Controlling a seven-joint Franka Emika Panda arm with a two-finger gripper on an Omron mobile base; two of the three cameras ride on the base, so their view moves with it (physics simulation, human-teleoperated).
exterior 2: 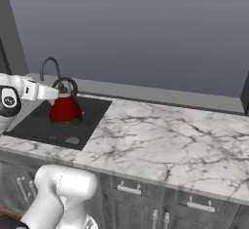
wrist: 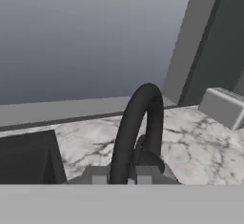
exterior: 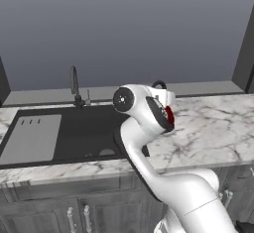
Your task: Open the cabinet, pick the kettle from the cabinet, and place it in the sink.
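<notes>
A: So what kind of room is this?

B: Kitchen, rendered rather than real. White marble counter (exterior 2: 160,140), black sink (exterior: 84,128) sunk into it with a grey drainboard (exterior: 32,138) and a thin dark faucet (exterior: 74,86).

A: Anything else?

B: Grey cabinets (exterior 2: 146,199) with silver handles under the counter, plus a red kettle (exterior 2: 64,107). Plain grey wall (exterior: 124,29) behind.

The white arm (exterior: 149,143) rises over the marble worktop (exterior: 213,128), hiding the claw. A sliver of red kettle (exterior: 170,114) and its black handle (exterior: 158,84) (mostly hidden) peek past the wrist, right of the black sink (exterior: 84,128) and faucet (exterior: 75,86).
</notes>
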